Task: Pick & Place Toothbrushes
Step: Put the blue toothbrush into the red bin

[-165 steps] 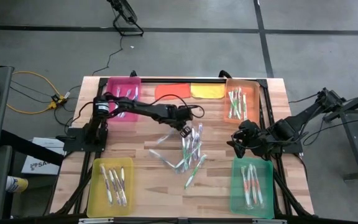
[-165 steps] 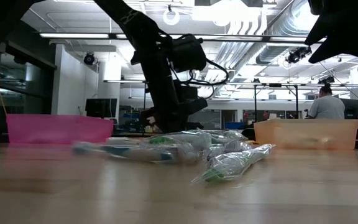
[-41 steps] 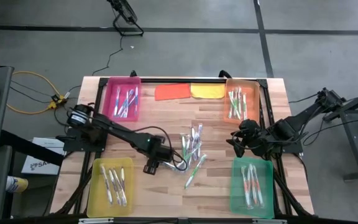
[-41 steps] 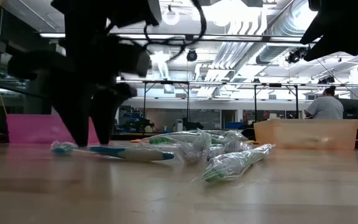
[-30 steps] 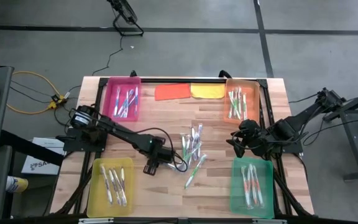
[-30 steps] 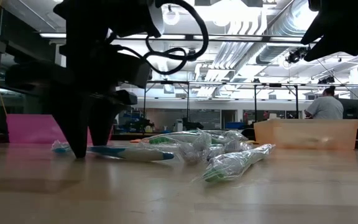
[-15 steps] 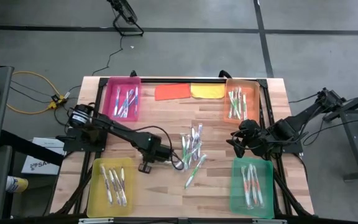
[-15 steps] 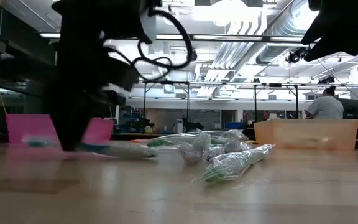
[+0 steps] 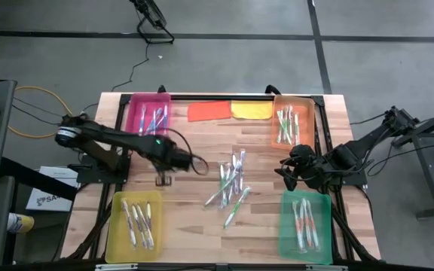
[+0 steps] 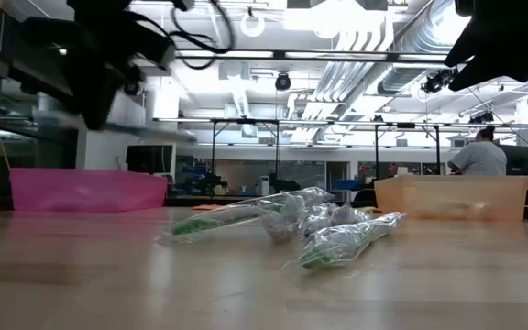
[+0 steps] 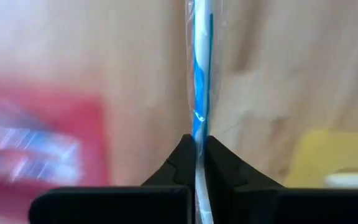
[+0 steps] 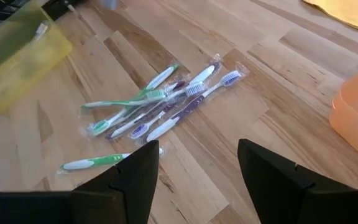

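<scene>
Left gripper (image 11: pixel 199 152) pinched tight on a wrapped blue-and-white toothbrush (image 11: pixel 201 81), lifted off the table (image 9: pixel 194 226), between the pink tray (image 9: pixel 150 119) and yellow tray (image 9: pixel 133 226). Loose pile of wrapped toothbrushes (image 9: pixel 230 184) lies mid-table, green and purple ones mixed. Right gripper (image 12: pixel 197 163) waits with fingers half open, nothing held, beside the green tray (image 9: pixel 305 224) and below the orange tray (image 9: pixel 291 120). All four trays hold sorted brushes. Orange cloth (image 9: pixel 208 111) and yellow cloth (image 9: pixel 252 110) lie at the far edge.
</scene>
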### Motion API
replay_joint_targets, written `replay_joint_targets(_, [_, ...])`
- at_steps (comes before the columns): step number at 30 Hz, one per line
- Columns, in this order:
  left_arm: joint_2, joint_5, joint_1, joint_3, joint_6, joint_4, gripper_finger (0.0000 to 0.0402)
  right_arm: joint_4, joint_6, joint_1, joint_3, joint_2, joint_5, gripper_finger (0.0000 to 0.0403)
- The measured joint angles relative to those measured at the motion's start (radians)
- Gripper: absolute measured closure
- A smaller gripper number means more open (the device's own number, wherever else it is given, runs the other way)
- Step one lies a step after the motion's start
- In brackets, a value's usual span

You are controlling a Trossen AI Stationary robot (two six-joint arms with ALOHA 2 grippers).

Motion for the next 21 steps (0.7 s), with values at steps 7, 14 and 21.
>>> replay_joint_targets(7, [-0.169,-0.172,0.156,-0.032,-0.231,-0.12,0.0396,-0.003,0.001,0.0,0.0,0.0,0.014,0.019])
replay_joint_targets(14, [-0.338,-0.242,0.329,-0.199,-0.431,-0.05,0.0396,-0.002,0.005,0.0,0.0,0.0,0.024,0.019])
replay_joint_targets(21, [-0.427,-0.204,0.5,-0.391,-0.462,0.178,0.0396,-0.002,0.01,0.0,0.0,0.0,0.028,0.019])
